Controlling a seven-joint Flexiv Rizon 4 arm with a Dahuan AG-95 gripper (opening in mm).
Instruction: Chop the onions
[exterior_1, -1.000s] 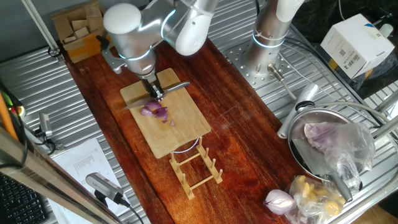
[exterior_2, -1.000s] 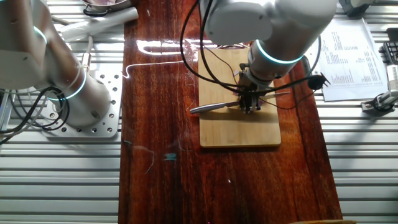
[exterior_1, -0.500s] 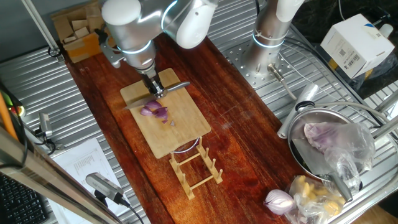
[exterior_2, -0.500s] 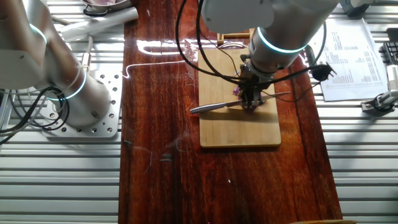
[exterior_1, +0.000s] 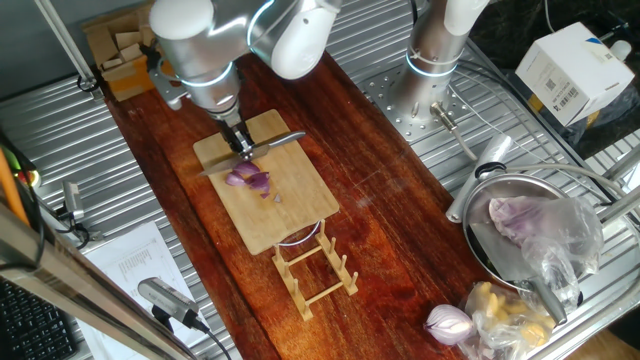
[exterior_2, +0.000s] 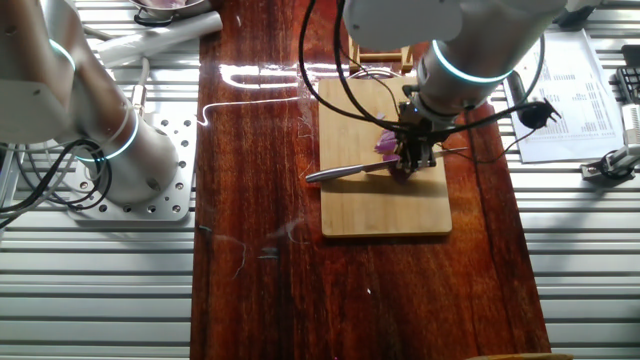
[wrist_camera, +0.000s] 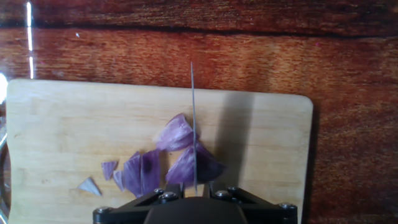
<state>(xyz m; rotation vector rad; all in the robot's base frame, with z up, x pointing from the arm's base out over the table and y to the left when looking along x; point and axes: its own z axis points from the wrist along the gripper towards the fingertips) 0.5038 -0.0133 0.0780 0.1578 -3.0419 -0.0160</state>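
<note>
Purple onions lie cut into several pieces (wrist_camera: 180, 134) on the wooden cutting board (wrist_camera: 62, 137), with small slivers (wrist_camera: 111, 169) beside them. In the hand view the knife blade (wrist_camera: 193, 112) shows edge-on and stands in the onion pieces. My gripper (wrist_camera: 194, 190) is shut on the knife. In one fixed view the gripper (exterior_1: 240, 143) holds the knife (exterior_1: 280, 140) just behind the onions (exterior_1: 248, 178) on the board (exterior_1: 290, 215). In the other fixed view the gripper (exterior_2: 412, 160) hides most of the onions (exterior_2: 386, 146); the knife (exterior_2: 340, 172) sticks out left.
A wooden rack (exterior_1: 315, 268) stands at the board's near end. A pan (exterior_1: 490, 215) holding a plastic-wrapped lump, a whole red onion (exterior_1: 448, 322), a white box (exterior_1: 572, 65) and a second robot base (exterior_1: 430, 60) are on the right. A carton (exterior_1: 125, 45) sits at back left.
The arm's wrist has swung left and back in one fixed view and right in the other. The knife and the onion pieces stay almost where they were.
</note>
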